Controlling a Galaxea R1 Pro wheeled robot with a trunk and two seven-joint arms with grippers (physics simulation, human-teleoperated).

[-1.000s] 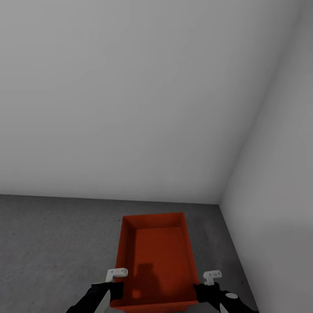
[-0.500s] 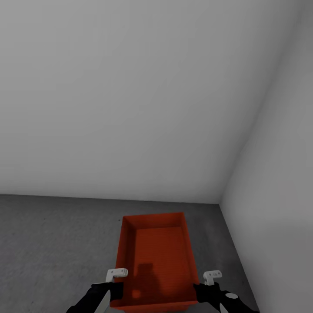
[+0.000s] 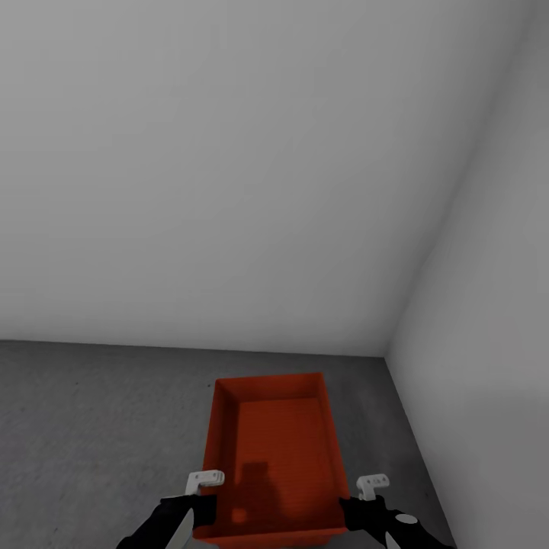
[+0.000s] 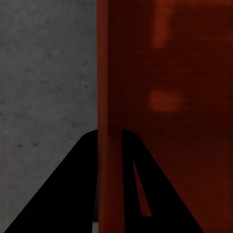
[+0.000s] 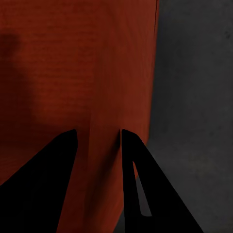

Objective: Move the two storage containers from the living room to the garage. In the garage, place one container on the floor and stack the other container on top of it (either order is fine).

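Note:
One red-orange storage container (image 3: pixel 271 450), open-topped and with nothing in it, sits low in front of me in a corner of the garage, over the dark grey concrete floor (image 3: pixel 91 427). My left gripper (image 3: pixel 206 480) is at its left long wall. In the left wrist view that gripper (image 4: pixel 109 132) is shut on the thin wall (image 4: pixel 109 73), one finger on each side. My right gripper (image 3: pixel 374 483) is at the right long wall. In the right wrist view it (image 5: pixel 98 131) straddles that wall (image 5: pixel 126 58) with a wider gap and looks open.
A plain white-grey wall (image 3: pixel 229 191) rises just beyond the container. A second wall (image 3: pixel 488 366) closes in on the right, and the two meet in a corner. Bare concrete spreads out to the left.

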